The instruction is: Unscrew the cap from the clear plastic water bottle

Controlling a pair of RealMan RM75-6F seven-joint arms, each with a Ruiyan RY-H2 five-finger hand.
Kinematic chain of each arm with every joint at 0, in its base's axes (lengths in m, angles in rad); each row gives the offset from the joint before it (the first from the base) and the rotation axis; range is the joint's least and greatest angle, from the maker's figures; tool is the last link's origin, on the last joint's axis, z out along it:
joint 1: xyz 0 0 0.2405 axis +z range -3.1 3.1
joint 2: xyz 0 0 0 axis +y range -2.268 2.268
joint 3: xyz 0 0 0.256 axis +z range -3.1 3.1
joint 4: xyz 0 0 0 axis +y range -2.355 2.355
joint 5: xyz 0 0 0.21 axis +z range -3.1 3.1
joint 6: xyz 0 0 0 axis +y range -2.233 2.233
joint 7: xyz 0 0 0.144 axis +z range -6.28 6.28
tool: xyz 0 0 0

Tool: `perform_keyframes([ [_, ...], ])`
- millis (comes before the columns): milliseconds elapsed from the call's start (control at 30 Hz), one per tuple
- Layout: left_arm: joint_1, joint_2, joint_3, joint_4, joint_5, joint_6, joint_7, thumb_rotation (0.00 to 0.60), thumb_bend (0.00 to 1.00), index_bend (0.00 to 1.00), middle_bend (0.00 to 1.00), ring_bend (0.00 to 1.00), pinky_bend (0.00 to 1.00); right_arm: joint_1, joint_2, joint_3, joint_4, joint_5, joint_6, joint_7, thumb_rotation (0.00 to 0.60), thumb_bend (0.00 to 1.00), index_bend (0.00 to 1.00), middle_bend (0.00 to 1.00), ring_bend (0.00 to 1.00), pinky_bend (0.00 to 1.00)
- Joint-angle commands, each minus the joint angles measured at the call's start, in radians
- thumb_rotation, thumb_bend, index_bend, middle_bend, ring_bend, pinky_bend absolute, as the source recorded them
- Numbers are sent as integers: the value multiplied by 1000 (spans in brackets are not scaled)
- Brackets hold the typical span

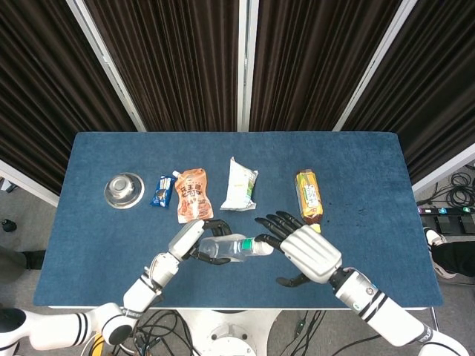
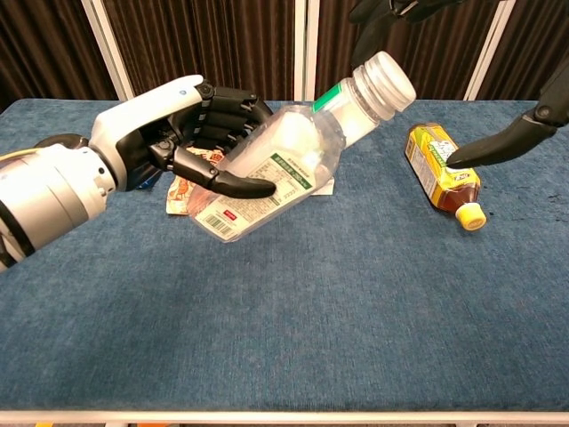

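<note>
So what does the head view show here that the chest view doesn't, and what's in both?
Only the head view shows the steel bowl, the blue snack packet, and the whole right hand spread open beside the cap. Only the chest view shows the ridged cap, on the neck, and the label print. Both show the left hand gripping the clear bottle tilted off the table, plus the yellow-capped tea bottle lying flat.

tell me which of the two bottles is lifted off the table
The clear water bottle, gripped by the left hand and tilted cap-up. The yellow tea bottle lies on the table.
</note>
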Motion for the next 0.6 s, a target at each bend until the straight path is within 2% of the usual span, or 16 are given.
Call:
perform_keyframes([
  [33,0,1,-1,0,0,0,-1,600,261,615,583,506,488,-2,-2,0,3,-1,5,-3,548,81,232,36,0,0],
  [600,-5,3,-3,-2,1,-2,-11,600,262,615,584,506,488,-3,-26,18,32,5,37,12,547,101,228,42,0,0],
])
